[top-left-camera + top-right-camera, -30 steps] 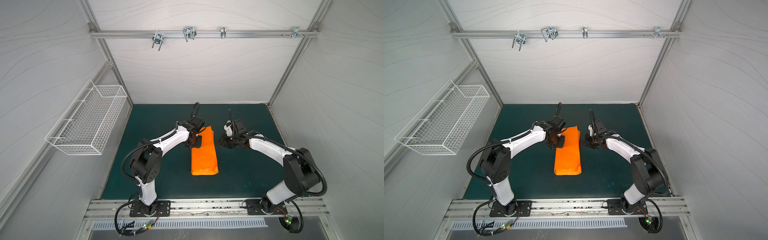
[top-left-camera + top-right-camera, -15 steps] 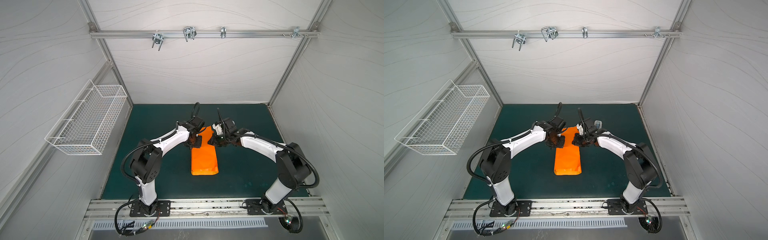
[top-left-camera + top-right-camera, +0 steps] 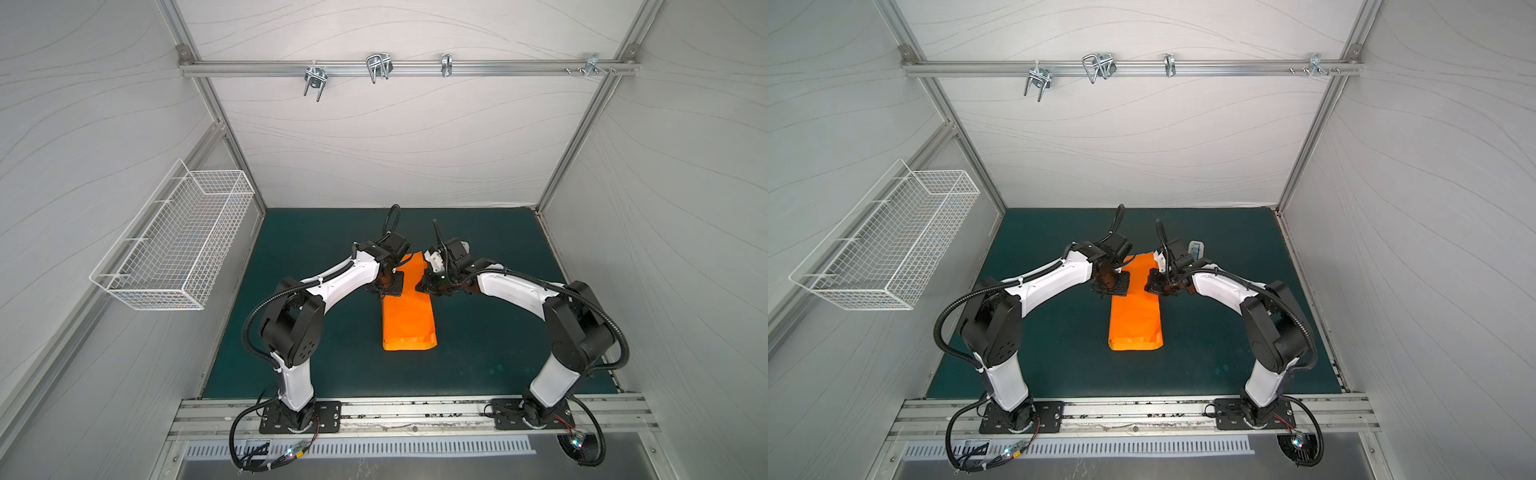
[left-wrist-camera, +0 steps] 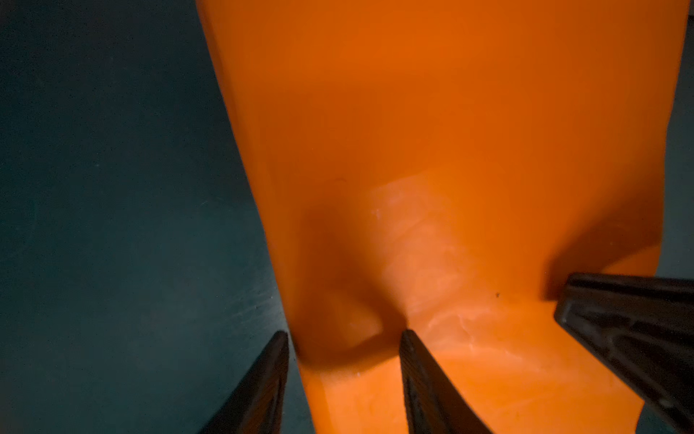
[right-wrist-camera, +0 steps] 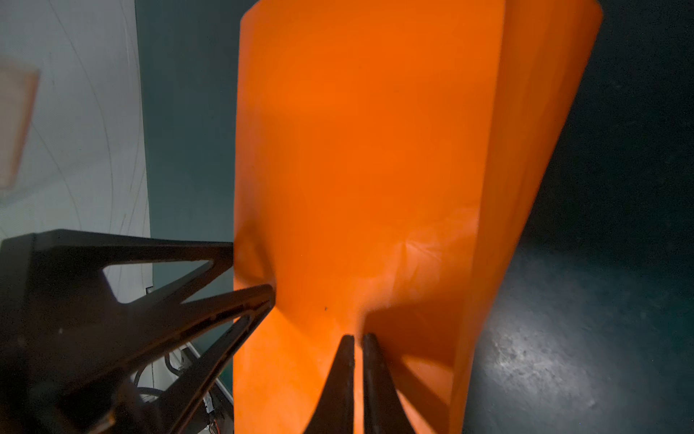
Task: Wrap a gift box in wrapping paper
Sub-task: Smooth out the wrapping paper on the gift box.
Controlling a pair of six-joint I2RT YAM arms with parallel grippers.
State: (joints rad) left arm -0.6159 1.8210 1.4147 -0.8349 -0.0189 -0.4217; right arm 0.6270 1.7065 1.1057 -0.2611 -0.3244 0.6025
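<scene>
White wire basket hangs on the wall at the left. Next comes my left gripper. It is partly open, with one finger over the green mat and one over the wrapping paper, so the paper's edge sits between them. The orange paper lies folded in a long strip in the middle of the mat. My right gripper is almost closed, its tips on the paper near the other side.

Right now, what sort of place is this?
Probably a robot test cell in a lab. It has white panel walls on an aluminium frame, a left arm and a right arm bolted to a metal base rail, and a dark green work mat.
</scene>
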